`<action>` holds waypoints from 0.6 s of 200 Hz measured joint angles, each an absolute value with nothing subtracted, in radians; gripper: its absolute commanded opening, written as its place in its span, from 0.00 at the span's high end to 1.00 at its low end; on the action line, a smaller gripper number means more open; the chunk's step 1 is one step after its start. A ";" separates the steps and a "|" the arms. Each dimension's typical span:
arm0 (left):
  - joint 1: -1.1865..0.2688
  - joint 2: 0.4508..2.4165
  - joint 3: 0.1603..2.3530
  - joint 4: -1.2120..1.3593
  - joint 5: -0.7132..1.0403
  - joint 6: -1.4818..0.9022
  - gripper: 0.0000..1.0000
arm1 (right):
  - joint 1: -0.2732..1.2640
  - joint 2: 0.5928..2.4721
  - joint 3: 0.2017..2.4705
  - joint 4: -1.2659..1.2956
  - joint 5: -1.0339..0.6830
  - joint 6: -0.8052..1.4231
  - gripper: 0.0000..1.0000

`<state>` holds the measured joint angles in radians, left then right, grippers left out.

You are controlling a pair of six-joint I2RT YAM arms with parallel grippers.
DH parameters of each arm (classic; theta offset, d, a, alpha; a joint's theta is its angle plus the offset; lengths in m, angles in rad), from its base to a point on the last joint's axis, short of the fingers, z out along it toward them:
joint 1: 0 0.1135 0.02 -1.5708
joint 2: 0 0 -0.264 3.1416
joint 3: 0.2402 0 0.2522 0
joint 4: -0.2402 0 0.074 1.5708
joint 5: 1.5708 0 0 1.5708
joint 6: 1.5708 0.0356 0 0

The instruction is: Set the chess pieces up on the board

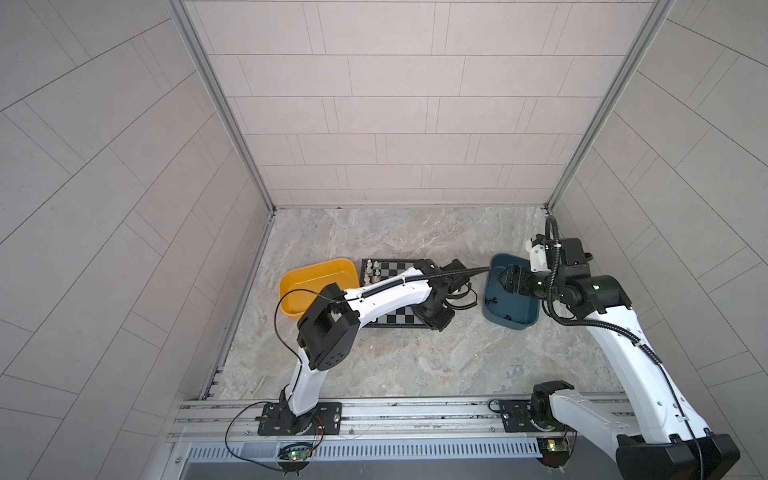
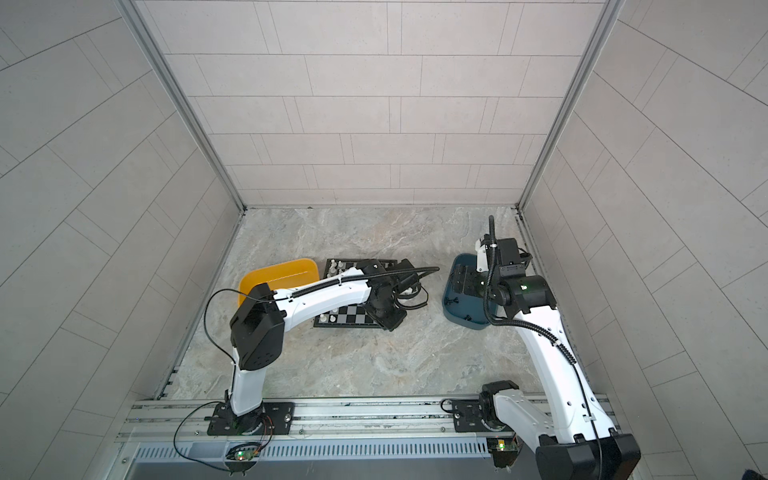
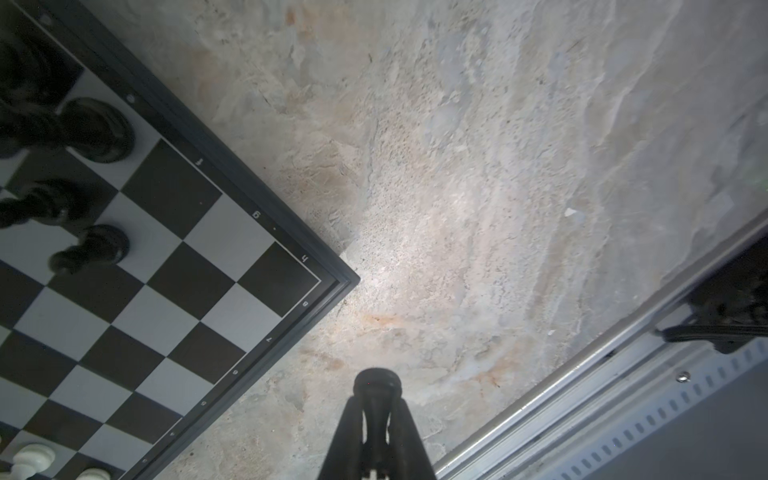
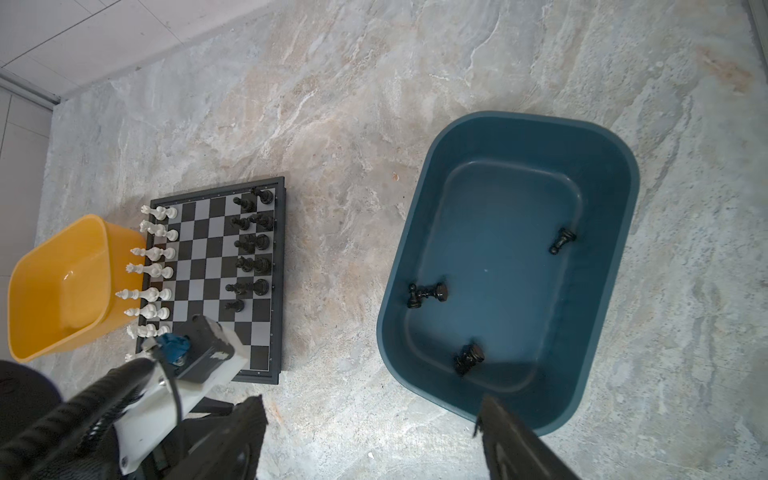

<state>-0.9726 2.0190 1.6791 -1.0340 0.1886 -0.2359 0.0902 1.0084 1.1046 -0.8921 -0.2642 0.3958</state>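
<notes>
In a top view the black-and-grey checked chessboard lies under my left arm. Left wrist: left fingers pinch a small black plastic chessman just off the board's corner, over bare tabletop; I reckon it needs a free square. Right wrist: right fingers gape, empty, above four toppled black chessmen in the dark teal plastic tray; picking one comes next.

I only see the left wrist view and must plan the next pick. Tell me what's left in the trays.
Observer: The teal tray holds a few black pieces, all lying on their sides.
Operator: Check the yellow one.
Observer: The yellow tray looks empty.
Operator: Report the right gripper.
Observer: The right gripper is open by the teal tray, with nothing between its fingers.
</notes>
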 measured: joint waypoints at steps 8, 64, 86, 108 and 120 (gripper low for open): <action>-0.974 2.033 1.686 -1.039 0.169 -0.239 1.00 | 0.090 1.009 1.104 -0.894 -0.271 0.394 0.16; -0.971 2.093 1.731 -1.051 0.070 -0.265 1.00 | 0.091 1.008 1.084 -0.894 -0.296 0.389 0.14; -0.969 2.120 1.747 -1.052 0.048 -0.270 1.00 | 0.091 1.008 1.084 -0.894 -0.301 0.389 0.14; -0.969 2.145 1.748 -1.054 0.031 -0.272 1.00 | 0.091 1.008 1.084 -0.894 -0.301 0.388 0.14; -0.969 2.154 1.750 -1.055 0.020 -0.272 1.00 | 0.091 1.008 1.084 -0.894 -0.302 0.388 0.14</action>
